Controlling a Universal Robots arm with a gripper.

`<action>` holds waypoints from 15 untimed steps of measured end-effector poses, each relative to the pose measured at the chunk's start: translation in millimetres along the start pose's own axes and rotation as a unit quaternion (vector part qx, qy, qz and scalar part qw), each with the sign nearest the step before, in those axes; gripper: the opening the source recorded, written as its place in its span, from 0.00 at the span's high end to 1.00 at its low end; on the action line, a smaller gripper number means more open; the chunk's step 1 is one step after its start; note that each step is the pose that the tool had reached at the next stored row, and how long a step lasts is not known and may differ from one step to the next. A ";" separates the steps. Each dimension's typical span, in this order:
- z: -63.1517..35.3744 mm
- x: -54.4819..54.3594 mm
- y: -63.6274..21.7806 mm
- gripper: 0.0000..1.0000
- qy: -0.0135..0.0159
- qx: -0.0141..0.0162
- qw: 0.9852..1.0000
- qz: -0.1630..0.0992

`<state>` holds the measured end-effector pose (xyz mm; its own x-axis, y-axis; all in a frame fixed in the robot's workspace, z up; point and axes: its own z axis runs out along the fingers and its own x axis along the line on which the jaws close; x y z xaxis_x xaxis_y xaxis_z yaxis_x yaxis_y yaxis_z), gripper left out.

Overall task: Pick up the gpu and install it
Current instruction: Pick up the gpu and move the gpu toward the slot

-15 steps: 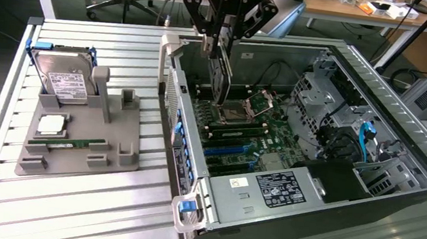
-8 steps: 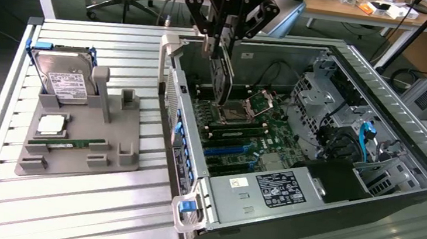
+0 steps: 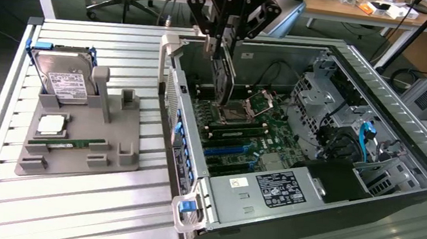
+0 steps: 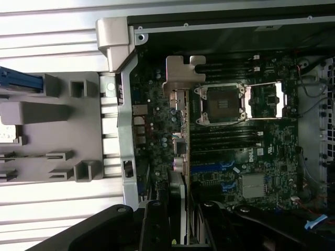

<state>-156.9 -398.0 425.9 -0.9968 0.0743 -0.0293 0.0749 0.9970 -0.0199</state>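
we are logging, largest first: the slatted table [image 3: 94,214], carrying everything. the open computer case [image 3: 402,117], lying on its side toward the exterior view's right. the grey parts holder [image 3: 118,134], lying beside the case on the exterior view's left. the motherboard [image 3: 256,129], lying exposed on the case floor. the power supply [image 3: 269,189], sitting at the near end of the case. the gripper [image 3: 227,47], hanging over the case interior with its jaws standing partway closed and pinching the gpu. the gpu [image 3: 225,79], hanging lengthwise under the gripper, well apart from the holder and over the motherboard near the cpu socket [image 3: 234,112]; we cannot tell whether its low end is touching the board. the hard drive [image 3: 64,79], standing in the holder. the blue slots [image 3: 222,150], lying between the socket and the power supply. the ram stick [image 3: 66,140], lying flat in the holder. the silver bracket [image 4: 183,70], sitting at the card's end away from the gripper. we are judging the pick-up done and the seating not yet done. doing this step well, we are thinking, means holding the thin card square in the pinch, lining its connector edge along a blue slot rather than over the socket, bringing the bracket to the case's rear wall, and pressing evenly without twisting.
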 end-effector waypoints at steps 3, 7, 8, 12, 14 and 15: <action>0.1 -1.3 0.1 0.73 0.000 0.001 1.000 0.000; 0.2 -2.8 0.2 0.73 0.000 0.001 1.000 0.000; 0.2 -3.0 0.2 0.73 0.000 0.002 1.000 0.000; 0.3 -3.9 0.3 0.73 0.000 0.002 1.000 0.000; 0.3 -4.6 0.4 0.73 0.000 0.002 1.000 0.000; 0.4 -5.1 0.4 0.73 0.000 0.003 1.000 0.000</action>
<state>-151.8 -398.0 425.7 -0.9968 0.0741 -0.0297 0.0749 0.9969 -0.0252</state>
